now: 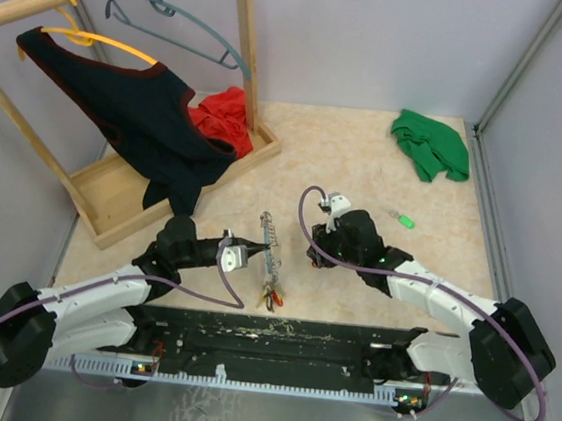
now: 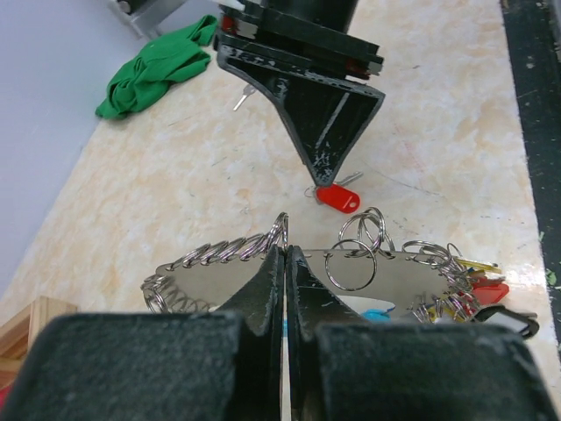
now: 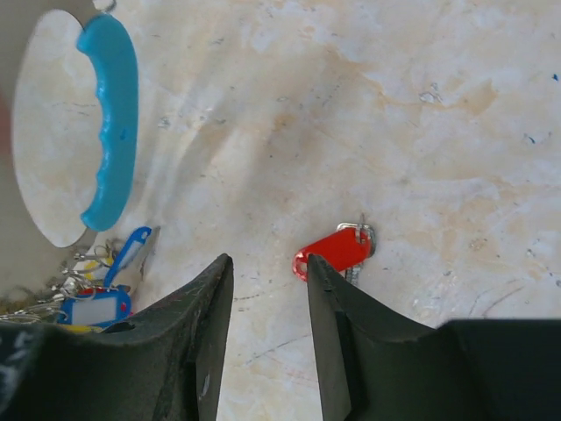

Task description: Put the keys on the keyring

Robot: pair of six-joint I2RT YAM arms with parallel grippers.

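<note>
Well beyond keyring (image 1: 271, 257): green cloth (image 1: 429, 146), wooden rack (image 1: 245, 36).

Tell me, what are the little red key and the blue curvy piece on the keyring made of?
The small red-headed key: its head looks like smooth, slightly glossy plastic, and the silvery bit beside it glints like metal. The light-blue curved grip on the silvery keyring: probably matte moulded plastic or rubber, with finger-shaped bumps.
</note>
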